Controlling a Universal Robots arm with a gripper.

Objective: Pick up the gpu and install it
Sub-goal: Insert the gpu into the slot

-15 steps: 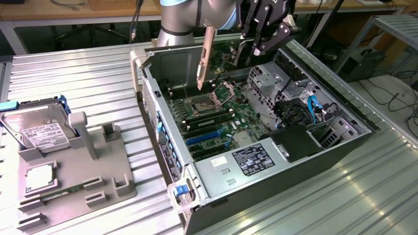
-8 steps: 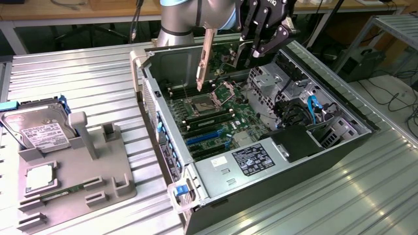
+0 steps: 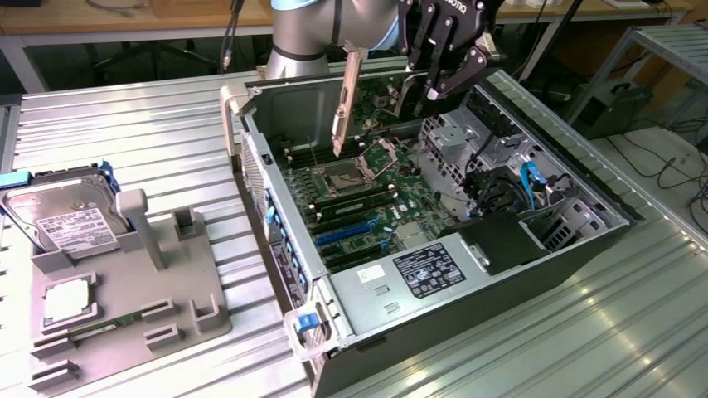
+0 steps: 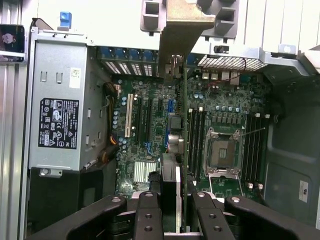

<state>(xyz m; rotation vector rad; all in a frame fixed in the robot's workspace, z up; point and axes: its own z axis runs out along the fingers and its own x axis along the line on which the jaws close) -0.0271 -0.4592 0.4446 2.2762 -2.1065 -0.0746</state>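
Open computer case lies on its side on the ribbed metal table, motherboard and power supply exposed, with a grey parts tray holding a hard drive at the exterior view's left. The gpu hangs edge-on over the case's far end above the motherboard, silver bracket pointing down, probably not yet touching any slot. The gripper pinches the gpu between its two fingers.
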